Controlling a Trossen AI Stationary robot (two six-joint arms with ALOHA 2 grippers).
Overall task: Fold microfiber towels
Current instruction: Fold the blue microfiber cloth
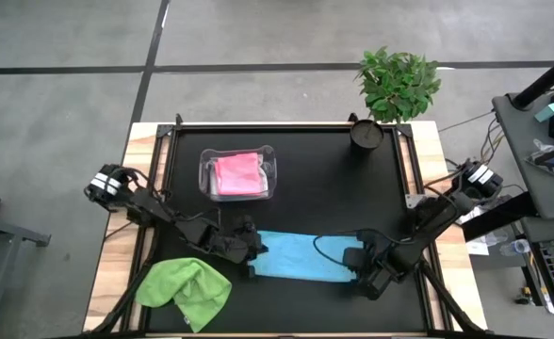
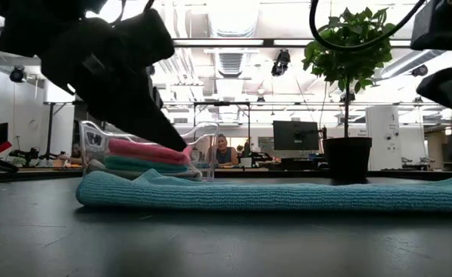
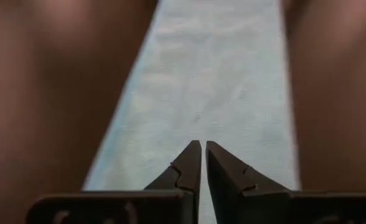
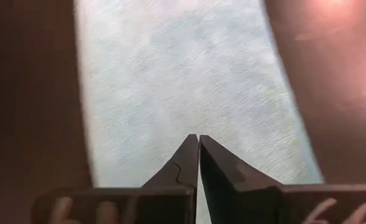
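- The left gripper (image 3: 202, 149) is seen with its jaws brought together, tips almost touching, only a hairline slit between them; they meet over the light blue towel (image 3: 208, 87), but whether cloth is pinched between them cannot be told.
- The right gripper (image 4: 198, 142) is likewise closed, its two fingers pressed flat against each other, and the same blue cloth (image 4: 183, 81) is spread out just ahead of and beneath the tips.
- In the high view the left gripper (image 1: 254, 250) is placed at one short end of the light blue towel (image 1: 301, 256) and the right gripper (image 1: 357, 261) at the opposite end, so that the flat, strip-shaped cloth lies stretched between the two sets of jaws.
- In the low view the towel (image 2: 272, 196) is shown lying low and flat on the black table (image 2: 226, 242).
- Beyond the jaws, towards the far side of the table, a clear plastic tub (image 1: 204, 175) is set, with a pink towel (image 1: 238, 173) lying folded on top inside it.
- Just beside the left gripper, on its outer side at the near table edge, a lime green towel (image 1: 185, 288) lies crumpled.
- Well beyond the right gripper, at the far edge, a potted plant (image 1: 395, 85) is stood.
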